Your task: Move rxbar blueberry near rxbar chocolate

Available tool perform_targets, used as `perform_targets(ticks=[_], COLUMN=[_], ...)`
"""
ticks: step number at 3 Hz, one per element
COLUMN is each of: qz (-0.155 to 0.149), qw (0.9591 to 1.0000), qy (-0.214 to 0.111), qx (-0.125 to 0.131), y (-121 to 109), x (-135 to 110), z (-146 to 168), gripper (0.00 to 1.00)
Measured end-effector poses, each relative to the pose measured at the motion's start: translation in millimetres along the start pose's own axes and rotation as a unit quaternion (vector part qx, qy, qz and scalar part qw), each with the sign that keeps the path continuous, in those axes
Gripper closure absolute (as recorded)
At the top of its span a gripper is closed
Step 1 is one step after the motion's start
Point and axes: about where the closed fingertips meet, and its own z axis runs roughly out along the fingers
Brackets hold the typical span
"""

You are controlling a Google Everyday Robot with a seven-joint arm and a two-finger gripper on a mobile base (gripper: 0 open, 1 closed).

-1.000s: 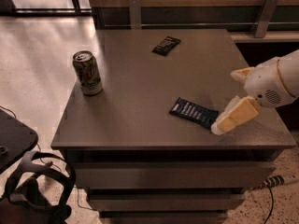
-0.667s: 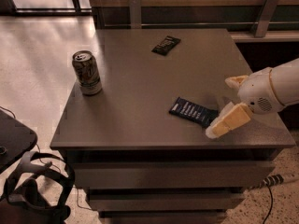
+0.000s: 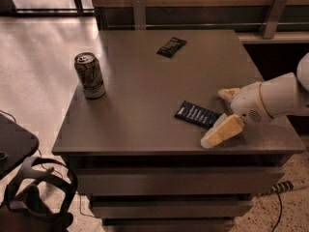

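As the blue bar (image 3: 197, 114) seems light and slick, its edges are best pinched by the spread hand (image 3: 215, 118) at its 3 o'clock.

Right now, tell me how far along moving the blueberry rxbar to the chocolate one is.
Done: nothing; the rxbar blueberry lies at the table's front right, far from the rxbar chocolate near the back edge. In hand: the gripper, open, sits at the blueberry bar's right end. Left: grasp, carry, set down beside the chocolate bar.

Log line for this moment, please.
rxbar blueberry: flat on table | rxbar chocolate: far side, apart | gripper: open, at rxbar blueberry end
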Motion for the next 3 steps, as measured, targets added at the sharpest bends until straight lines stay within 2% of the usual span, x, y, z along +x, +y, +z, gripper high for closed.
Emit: perform_targets(ticks=[1, 3], qz=[-0.004, -0.004], qw=[0.9999, 0.9998], qy=[-0.01, -0.011], qx=[-0.013, -0.015], y=[1.3, 1.4], x=[-1.2, -11.2], z=[16.1, 8.0], gripper=[0.15, 0.75])
